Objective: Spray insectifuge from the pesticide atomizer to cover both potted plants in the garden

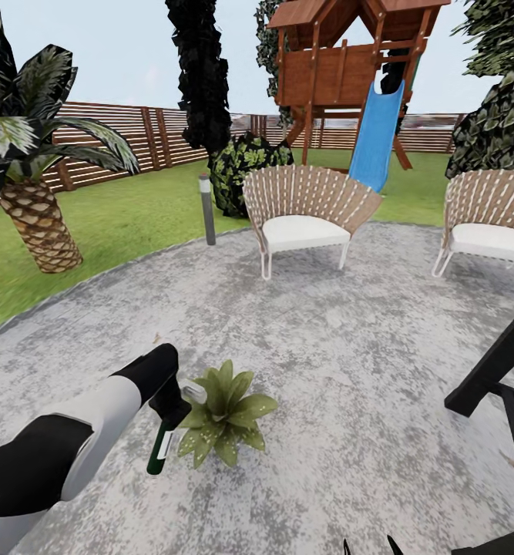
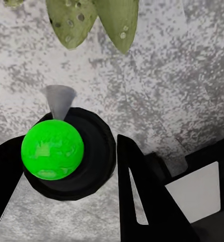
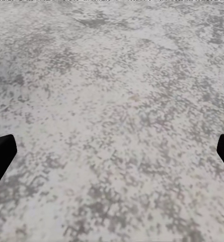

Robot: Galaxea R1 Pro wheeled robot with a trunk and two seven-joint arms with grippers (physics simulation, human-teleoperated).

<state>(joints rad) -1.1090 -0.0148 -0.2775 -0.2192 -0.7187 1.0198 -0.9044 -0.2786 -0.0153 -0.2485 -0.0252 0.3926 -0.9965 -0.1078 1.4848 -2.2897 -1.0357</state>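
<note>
In the head view my left gripper (image 1: 169, 407) is shut on the pesticide atomizer (image 1: 162, 447), a slim dark green bottle with a white label, held tilted just above the paved patio (image 1: 326, 331). Its whitish trigger head (image 1: 192, 391) is just short of the leaves of one potted plant (image 1: 227, 416), a low olive-green rosette. In the left wrist view the bottle (image 2: 52, 148) appears end-on as a bright green round between dark fingers (image 2: 142, 201), with speckled leaves (image 2: 91, 20) just beyond. A second plant is out of view. My right gripper (image 3: 112, 156) hangs open over bare paving; its tips (image 1: 370, 547) peek in at the bottom edge.
Two woven chairs (image 1: 303, 212) (image 1: 492, 220) stand at the patio's far side. A grey bollard lamp (image 1: 206, 208) and a dark bush (image 1: 245, 166) mark the lawn edge, a palm (image 1: 33, 208) grows at left, and a playhouse slide (image 1: 376, 135) stands before the fence. A black frame (image 1: 495, 370) is at right.
</note>
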